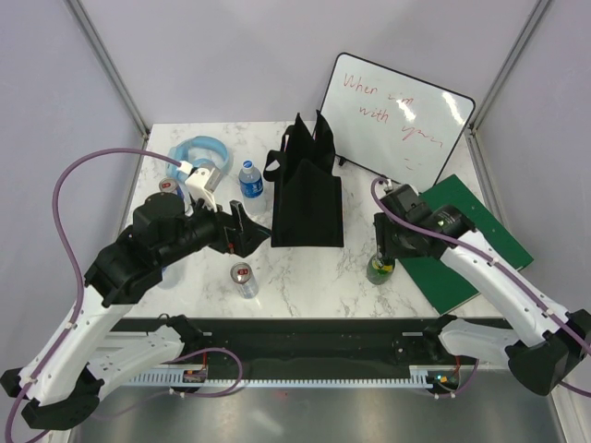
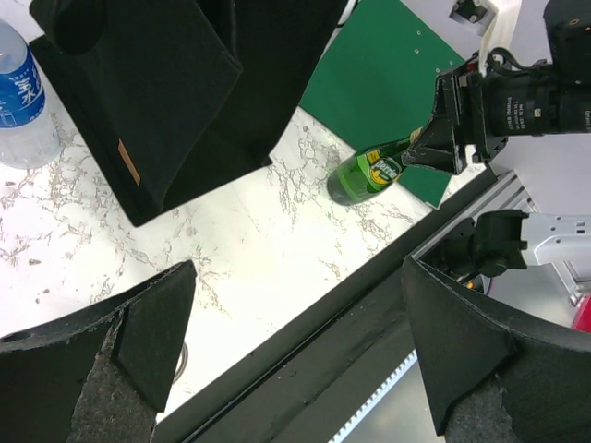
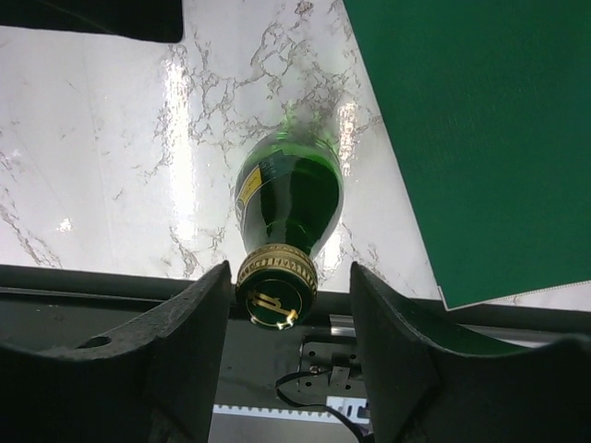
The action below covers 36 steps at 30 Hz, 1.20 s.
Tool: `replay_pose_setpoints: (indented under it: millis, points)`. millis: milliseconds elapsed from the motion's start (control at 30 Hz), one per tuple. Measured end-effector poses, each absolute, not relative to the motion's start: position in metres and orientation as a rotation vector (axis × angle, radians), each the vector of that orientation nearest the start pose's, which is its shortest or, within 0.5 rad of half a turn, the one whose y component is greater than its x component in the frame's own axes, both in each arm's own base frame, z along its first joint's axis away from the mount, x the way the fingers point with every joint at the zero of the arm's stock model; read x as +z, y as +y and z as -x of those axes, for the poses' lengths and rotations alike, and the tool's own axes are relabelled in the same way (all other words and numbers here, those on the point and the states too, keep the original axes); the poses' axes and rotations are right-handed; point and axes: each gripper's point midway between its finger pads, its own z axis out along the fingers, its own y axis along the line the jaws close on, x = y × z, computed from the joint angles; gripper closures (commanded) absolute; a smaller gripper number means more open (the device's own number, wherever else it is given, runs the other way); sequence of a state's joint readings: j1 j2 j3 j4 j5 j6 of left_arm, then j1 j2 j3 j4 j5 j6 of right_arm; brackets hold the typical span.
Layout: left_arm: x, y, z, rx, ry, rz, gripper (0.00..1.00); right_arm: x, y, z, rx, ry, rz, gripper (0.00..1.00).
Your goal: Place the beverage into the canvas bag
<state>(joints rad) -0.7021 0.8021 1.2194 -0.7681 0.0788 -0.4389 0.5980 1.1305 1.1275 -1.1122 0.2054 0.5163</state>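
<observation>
Right pincer (image 3: 291, 277) over upright green bottle (image 3: 291, 198)
Jaws open astride its top, unclamped; canvas bag (image 1: 307, 198) lies to the pincer's left.

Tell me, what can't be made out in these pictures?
- Inside of the canvas bag: top view, dark folded walls hide it.
- Writing on the whiteboard: top view, glare blanks some words.
- The red can: top view, the left arm covers most.
- Grip of the right end effector on the green bottle: top view, the right arm covers it; wrist view leaves contact unclear.
- The water bottle: left wrist view, frame edge cuts it.
</observation>
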Motion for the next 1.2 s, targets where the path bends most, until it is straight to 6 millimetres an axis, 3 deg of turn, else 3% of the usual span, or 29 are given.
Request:
replay_pose_setpoints:
  millis: [400,1000,1100,1200]
  points:
    - [0.339,-0.187,-0.174,-0.824,1.979,-0.313,0.00,0.152,0.123,-0.212,0.070,2.679,0.115,0.42]
    - [0.331,-0.194,-0.185,-0.806,2.006,-0.304,0.00,0.148,0.122,-0.211,0.066,2.691,0.152,0.49]
    - [0.333,-0.194,-0.185,-0.814,2.002,-0.296,0.00,0.147,0.122,-0.211,0.067,2.693,0.153,0.56]
    - [0.335,-0.195,-0.186,-0.820,1.993,-0.290,0.00,0.147,0.121,-0.211,0.062,2.691,0.154,0.75]
